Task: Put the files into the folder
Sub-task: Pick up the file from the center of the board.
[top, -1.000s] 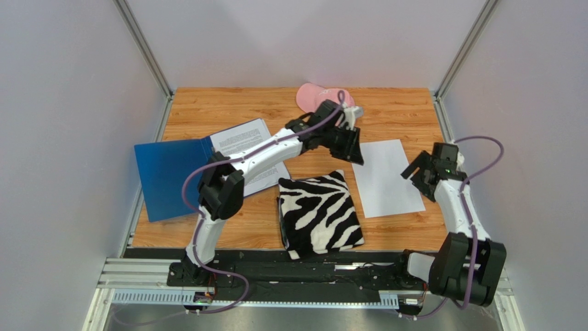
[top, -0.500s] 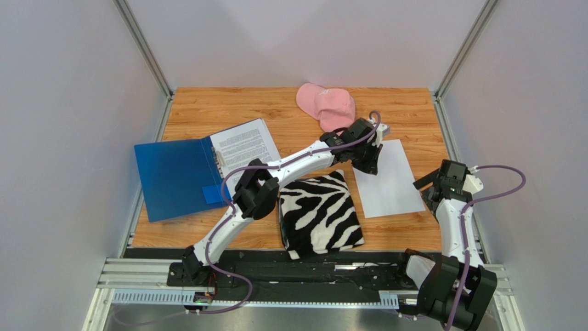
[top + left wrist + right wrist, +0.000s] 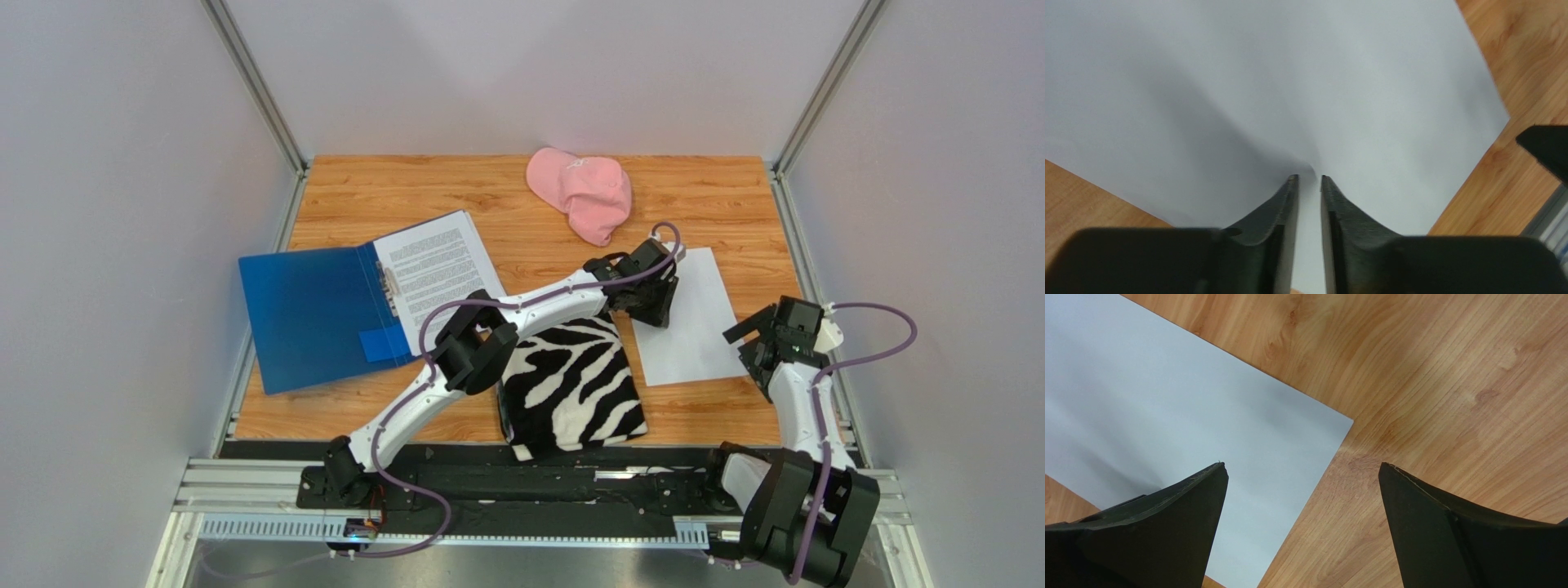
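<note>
While the left gripper pinches a ridge of the loose white sheet between nearly closed jaws, the folder lies far to its left; the right gripper hovers wide open, empty.

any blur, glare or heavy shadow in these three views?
Top external: sharp, evenly lit, no glare. Left wrist: fingers soft up close, a grey shadow spreading across the white sheet. Right wrist: wood grain on the table crisp, fingertips slightly soft.

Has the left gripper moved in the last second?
Yes. The left gripper moved from beside the pink cap toward the near edge, onto the white sheet.
</note>
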Available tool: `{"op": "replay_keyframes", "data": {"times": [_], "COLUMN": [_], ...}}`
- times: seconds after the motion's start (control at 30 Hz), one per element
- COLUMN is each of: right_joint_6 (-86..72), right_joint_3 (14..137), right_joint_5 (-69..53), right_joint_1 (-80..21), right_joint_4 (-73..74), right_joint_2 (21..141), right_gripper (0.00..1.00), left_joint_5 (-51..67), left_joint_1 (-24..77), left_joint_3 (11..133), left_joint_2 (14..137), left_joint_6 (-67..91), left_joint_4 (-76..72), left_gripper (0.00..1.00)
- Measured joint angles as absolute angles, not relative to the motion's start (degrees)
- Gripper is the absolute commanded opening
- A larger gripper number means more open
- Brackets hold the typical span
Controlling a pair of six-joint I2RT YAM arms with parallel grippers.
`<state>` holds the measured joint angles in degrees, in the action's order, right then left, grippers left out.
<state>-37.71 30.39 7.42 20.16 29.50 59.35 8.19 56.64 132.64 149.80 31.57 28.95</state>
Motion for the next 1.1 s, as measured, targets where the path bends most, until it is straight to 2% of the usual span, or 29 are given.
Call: {"op": "replay_keyframes", "data": {"times": [0.1, 0.37, 0.6, 1.1], "right_joint_6": [-37.5, -36.9, -34.1, -33.1], "right_joint_3": [30.7, 32.1, 30.2, 28.3], "right_joint_5": [6.6, 5.2, -5.7, -19.5], "right_joint_1": [20.2, 21.6, 28.4, 29.1], "right_joint_4": [29.5, 29.1, 24.9, 13.4], "right_joint_2": [57.1, 57.5, 66.5, 70.1], "right_gripper": [0.99, 1.0, 0.97, 0.92], "left_joint_5": [6.9, 4.3, 5.0, 9.2], "left_joint_1": [56.9, 57.4, 57.4, 57.3], "left_joint_3": [130.9, 128.3, 127.2, 127.8], "left_joint_2": [148.5, 147.0, 146.2, 146.2], "left_joint_6": [32.3, 32.4, 32.7, 35.8], "left_joint_4": [27.5, 26.5, 27.0, 29.3], "left_gripper": [0.57, 0.53, 0.53, 0.52]}}
